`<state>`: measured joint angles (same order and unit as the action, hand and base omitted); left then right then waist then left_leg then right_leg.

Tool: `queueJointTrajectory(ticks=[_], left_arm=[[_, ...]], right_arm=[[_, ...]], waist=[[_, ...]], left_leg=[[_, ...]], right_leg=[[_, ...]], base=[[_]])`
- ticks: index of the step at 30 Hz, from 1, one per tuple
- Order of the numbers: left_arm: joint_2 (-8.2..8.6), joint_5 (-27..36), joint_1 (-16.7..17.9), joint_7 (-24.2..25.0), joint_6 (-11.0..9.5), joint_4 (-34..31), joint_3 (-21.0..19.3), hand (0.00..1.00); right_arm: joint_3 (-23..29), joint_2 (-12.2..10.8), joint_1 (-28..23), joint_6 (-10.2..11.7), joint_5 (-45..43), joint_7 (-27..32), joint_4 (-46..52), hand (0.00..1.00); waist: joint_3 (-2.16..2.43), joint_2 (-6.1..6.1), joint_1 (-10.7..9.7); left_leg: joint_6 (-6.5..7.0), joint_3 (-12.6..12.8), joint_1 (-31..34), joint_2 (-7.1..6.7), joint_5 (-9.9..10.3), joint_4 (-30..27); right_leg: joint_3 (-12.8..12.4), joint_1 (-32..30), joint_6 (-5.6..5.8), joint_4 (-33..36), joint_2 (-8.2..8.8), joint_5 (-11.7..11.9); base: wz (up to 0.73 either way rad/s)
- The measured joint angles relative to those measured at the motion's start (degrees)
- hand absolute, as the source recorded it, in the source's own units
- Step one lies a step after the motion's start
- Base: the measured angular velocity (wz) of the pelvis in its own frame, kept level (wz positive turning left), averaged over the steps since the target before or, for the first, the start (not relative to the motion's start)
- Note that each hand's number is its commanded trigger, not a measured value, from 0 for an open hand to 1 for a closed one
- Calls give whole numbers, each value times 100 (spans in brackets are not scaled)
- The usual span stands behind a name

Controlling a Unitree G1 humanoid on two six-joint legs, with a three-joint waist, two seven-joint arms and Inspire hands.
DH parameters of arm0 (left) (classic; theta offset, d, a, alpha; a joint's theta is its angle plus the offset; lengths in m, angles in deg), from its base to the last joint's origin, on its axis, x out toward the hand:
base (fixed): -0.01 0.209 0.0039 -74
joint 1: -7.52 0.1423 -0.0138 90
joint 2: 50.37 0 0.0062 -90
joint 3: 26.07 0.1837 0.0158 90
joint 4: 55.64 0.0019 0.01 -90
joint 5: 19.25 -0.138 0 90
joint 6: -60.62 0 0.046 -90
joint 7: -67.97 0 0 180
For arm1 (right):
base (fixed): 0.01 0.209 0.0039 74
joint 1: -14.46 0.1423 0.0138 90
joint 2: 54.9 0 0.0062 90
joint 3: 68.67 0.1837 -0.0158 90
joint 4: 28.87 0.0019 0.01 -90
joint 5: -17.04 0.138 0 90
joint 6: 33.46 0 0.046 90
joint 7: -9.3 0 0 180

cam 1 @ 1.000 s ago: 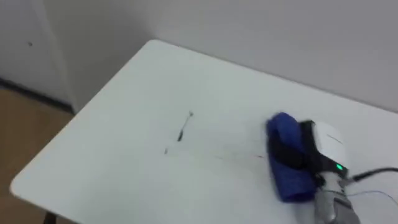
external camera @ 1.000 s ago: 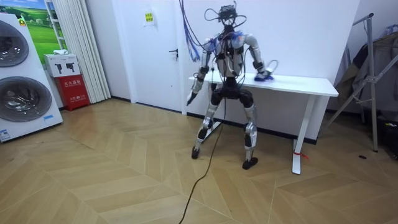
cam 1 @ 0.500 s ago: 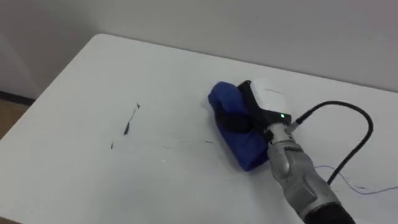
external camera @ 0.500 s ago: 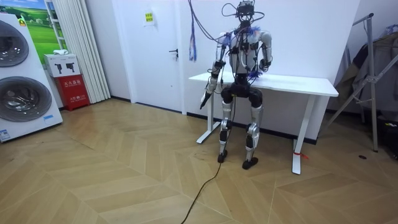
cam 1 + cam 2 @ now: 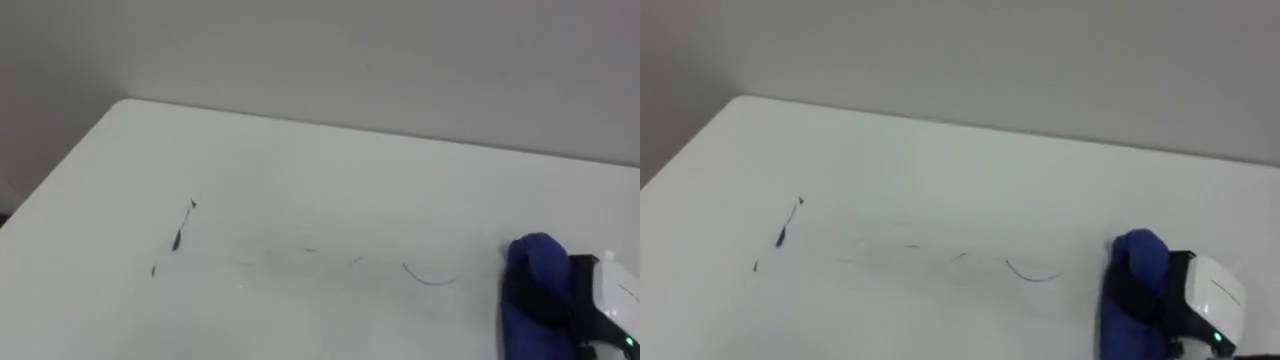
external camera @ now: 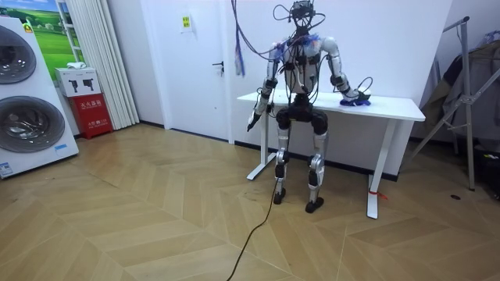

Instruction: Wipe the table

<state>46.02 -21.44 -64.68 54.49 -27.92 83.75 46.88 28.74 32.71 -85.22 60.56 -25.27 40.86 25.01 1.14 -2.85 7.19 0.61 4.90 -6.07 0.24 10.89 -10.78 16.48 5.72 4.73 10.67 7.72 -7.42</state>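
Note:
The white table (image 5: pixel 300 170) carries dark marks: a short black streak (image 5: pixel 178 238) at the left and a thin blue curve (image 5: pixel 430 278) nearer the right. A blue cloth (image 5: pixel 528 295) lies bunched on the tabletop at the lower right. My right hand (image 5: pixel 590 305) sits on top of it, with dark fingers curled over the cloth. In the room view I stand at the table's front with my right arm stretched toward the room view's right and the right hand (image 6: pixel 353 97) on the cloth. My left hand (image 6: pixel 251 122) hangs beside the table's end.
A plain wall runs right behind the table's far edge. The table's left corner (image 5: pixel 125 103) drops off to the floor. In the room view a door (image 6: pixel 195 62), washing machines (image 6: pixel 27 94) and a rack (image 6: pixel 469 94) stand well away from me.
My right hand has slid the blue cloth from the table's middle toward the right. The head camera has shifted too. In the room view my right arm now reaches out sideways.

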Motion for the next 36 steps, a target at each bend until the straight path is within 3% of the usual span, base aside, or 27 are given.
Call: queueJointTrajectory(ticks=[4,5,6,7,9,11,14,15,16,18,22,23,24,28,31,34,36], left_arm=[[26,43,-94,-49,90,19,371,0],[69,37,-165,-64,108,24,442,0],[88,37,-284,-98,113,90,573,0],[94,33,-343,-101,133,117,650,0],[131,28,-498,-80,233,105,807,0],[144,34,-480,-23,237,52,846,0],[150,35,-250,-3,307,4,792,0],[181,40,-187,1,327,-5,784,0],[202,46,-163,4,331,-5,766,0],[212,-28,-48,3,324,-29,565,0],[88,-256,77,-13,317,-96,9,0],[38,-260,140,-34,317,-131,-67,0],[2,-250,185,-80,315,-153,-79,0],[-18,-178,127,-105,279,-231,-15,0],[1,-105,25,-135,231,-270,193,0],[36,-7,2,-141,232,-267,499,0],[57,36,-99,-205,232,-263,789,0]], right_arm=[[-654,-80,388,-766,-117,-501,498,100],[-1070,-104,585,-1002,-148,-797,812,100],[-1546,-175,777,-1144,-350,-1071,1154,100],[-1772,-199,887,-1174,-479,-1183,1289,100],[-2473,-483,1490,-1131,-948,-1560,1444,100],[-2735,-577,1760,-984,-1062,-1710,1437,100],[-2722,-570,1637,-895,-1153,-1740,1361,100],[-2605,-545,1544,-733,-1154,-1581,1374,100],[-2565,-524,1511,-643,-1154,-1487,1344,100],[-2262,-507,1166,-289,-1165,-1012,1165,100],[-1500,-302,174,48,-1146,-332,1124,100],[-1252,-199,-62,106,-1072,-146,1026,100],[-1030,-154,-189,133,-941,6,837,100],[-784,-92,-85,165,-603,165,313,100],[-902,-84,83,78,-465,115,208,100],[-1134,-127,203,-293,-463,-65,430,100],[-1491,-238,319,-880,-525,-474,918,100]], waist=[[-26,11,271],[-51,16,432],[-108,9,529],[-118,9,588],[-180,20,744],[-192,48,894],[-203,73,928],[-272,96,874],[-292,116,853],[-260,131,667],[-168,100,404],[-128,86,293],[-47,69,238],[-37,68,64],[-36,70,109],[-40,74,122],[-49,84,318]], left_leg=[[5,32,50,14,-16,22],[2,31,83,39,-18,37],[-19,26,130,70,-31,37],[-28,38,163,82,-41,43],[-50,-18,204,108,-85,111],[-53,-140,228,103,-92,118],[-50,-301,252,91,-95,129],[-48,-319,271,79,-96,128],[-45,-318,281,68,-97,128],[-21,-347,222,16,-104,139],[19,-393,78,-26,-69,140],[40,-428,47,-53,-53,117],[57,-425,22,-75,-44,105],[97,-426,-71,-121,-21,65],[112,-424,-104,-135,-20,47],[110,-382,-111,-113,-10,34],[88,-305,-83,-68,-10,39]], right_leg=[[-204,-180,-47,12,-81,65],[-230,-214,-84,11,-131,123],[-229,-260,-151,-4,-165,175],[-228,-295,-166,-4,-179,184],[-216,-395,-211,-5,-223,161],[-126,-376,-208,-29,-224,122],[123,-266,-197,-89,-205,117],[141,-267,-196,-106,-194,120],[135,-273,-196,-122,-185,120],[161,-162,-128,-207,-141,85],[243,69,-66,-213,-92,27],[261,130,-39,-208,-65,5],[230,139,-31,-197,-45,1],[182,250,12,-190,-14,42],[124,269,2,-184,-13,78],[82,249,-14,-159,-32,89],[40,178,-46,-94,-58,102]], base=[[-35],[-47],[-32],[0],[17],[39],[31],[10],[5],[17],[16],[8],[0],[-3],[-6],[-11],[-22]])
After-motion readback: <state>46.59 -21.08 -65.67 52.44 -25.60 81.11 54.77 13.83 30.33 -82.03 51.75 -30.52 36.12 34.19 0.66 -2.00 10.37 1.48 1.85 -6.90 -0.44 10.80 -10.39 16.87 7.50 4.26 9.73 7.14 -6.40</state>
